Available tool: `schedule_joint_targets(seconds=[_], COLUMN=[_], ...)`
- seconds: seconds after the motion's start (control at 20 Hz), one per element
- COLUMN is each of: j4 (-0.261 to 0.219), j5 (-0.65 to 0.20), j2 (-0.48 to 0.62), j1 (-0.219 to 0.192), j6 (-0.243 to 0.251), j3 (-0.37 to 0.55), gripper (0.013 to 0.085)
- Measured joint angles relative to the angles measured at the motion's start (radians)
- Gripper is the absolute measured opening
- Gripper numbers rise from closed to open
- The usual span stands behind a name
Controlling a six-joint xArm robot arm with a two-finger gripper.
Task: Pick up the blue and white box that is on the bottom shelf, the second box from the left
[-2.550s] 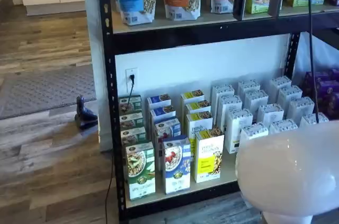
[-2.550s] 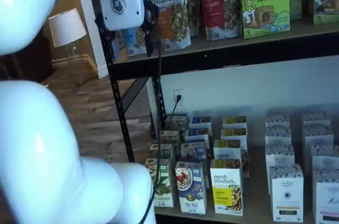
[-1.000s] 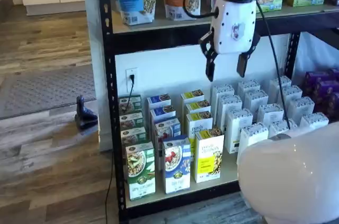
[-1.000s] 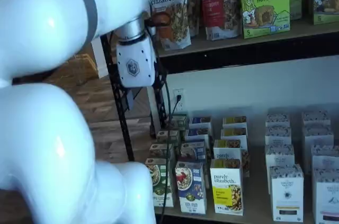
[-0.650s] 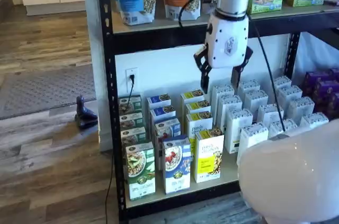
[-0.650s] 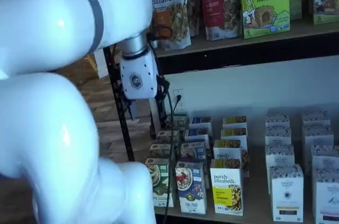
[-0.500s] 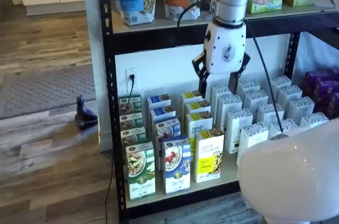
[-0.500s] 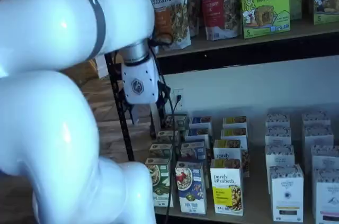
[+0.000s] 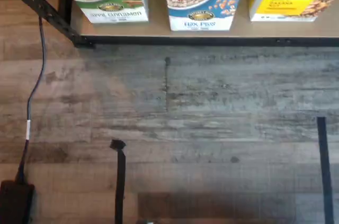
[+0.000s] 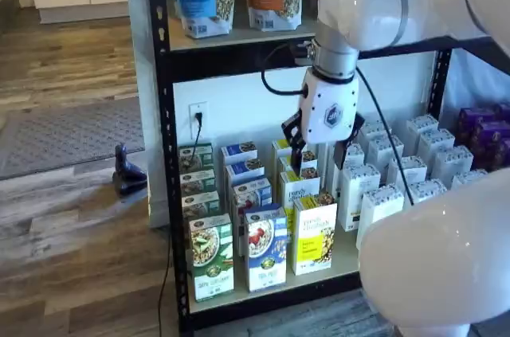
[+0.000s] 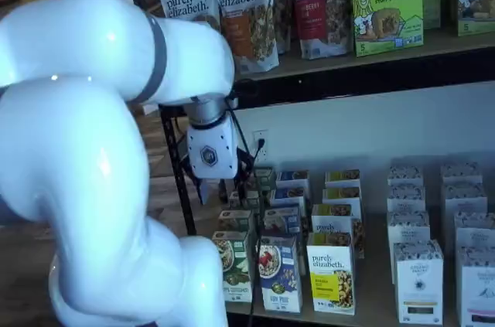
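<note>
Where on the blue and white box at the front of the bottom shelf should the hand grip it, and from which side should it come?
Grip the blue and white box by its two narrow side faces near the top, coming from the front and above. It stands upright, with the green-and-white carton and yellow carton close beside it.

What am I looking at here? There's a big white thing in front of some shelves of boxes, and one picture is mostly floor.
The white thing is a robot arm. At its end hangs the gripper, a white body with two black fingers, standing open and holding nothing. Two pictures come from cameras facing the shelves. The third comes from a camera on the arm's wrist looking down, so it shows wooden floor and the shelf's front edge. On the bottom shelf stand rows of cartons. The arm is after the blue and white box, pictured with a cereal bowl and red berries, between a green-and-white carton and a yellow carton.
</note>
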Motion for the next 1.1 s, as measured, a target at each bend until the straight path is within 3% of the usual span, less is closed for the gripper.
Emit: schedule_joint_targets(seconds=[0.5,0.75,1.1], j4=[0.016,-0.02,-0.002], j5=[-0.204,-0.28,-0.405], j2=[0.119,0.193,0.303], j1=[0.005,-0.001,-0.021], j6=[-0.015,0.001,-0.038], j3=[0.061,0.07,0.09], gripper=[0.085,0.085,0.085])
